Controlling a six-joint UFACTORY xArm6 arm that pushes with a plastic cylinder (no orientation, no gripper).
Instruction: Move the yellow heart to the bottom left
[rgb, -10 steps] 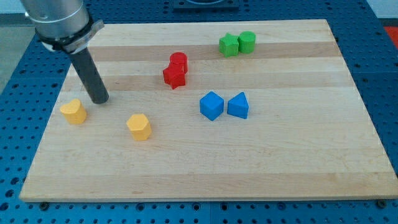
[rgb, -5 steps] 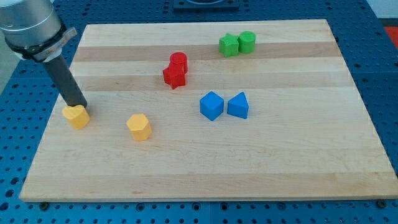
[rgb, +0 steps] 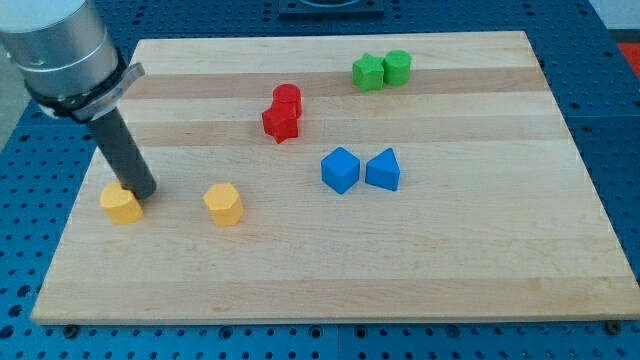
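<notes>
The yellow heart lies near the board's left edge, about halfway down. My tip touches its upper right side, and the rod slants up towards the view's top left. A second yellow block, pentagon-like, lies to the right of the heart, apart from my tip.
Two red blocks touch each other above the board's middle. A blue cube-like block and a blue triangular block sit side by side at the centre. Two green blocks sit near the top edge. The wooden board rests on a blue perforated table.
My tip swung left onto the yellow heart, then moved down and slightly right. The heart slid towards the view's bottom. The other blocks have not moved.
</notes>
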